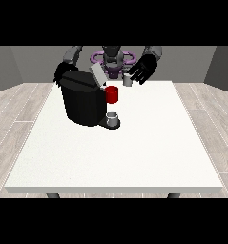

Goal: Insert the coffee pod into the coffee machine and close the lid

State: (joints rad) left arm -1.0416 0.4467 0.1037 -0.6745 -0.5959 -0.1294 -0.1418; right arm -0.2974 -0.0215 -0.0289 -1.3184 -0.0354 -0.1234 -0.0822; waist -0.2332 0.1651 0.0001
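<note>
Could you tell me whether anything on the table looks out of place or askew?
Nothing looks spilled or damaged. The coffee machine has its lid tilted up, open. The small grey pod is not yet inserted, beside the hand at the view's right.

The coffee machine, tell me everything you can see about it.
The coffee machine is a bulky black box, matte like plastic, standing upright on the left rear part of the white table. Its grey lid is tilted up, open. A red holder sticks out at its front, above a grey cup on the base. The hand at the view's left sits just behind it; contact is unclear.
</note>
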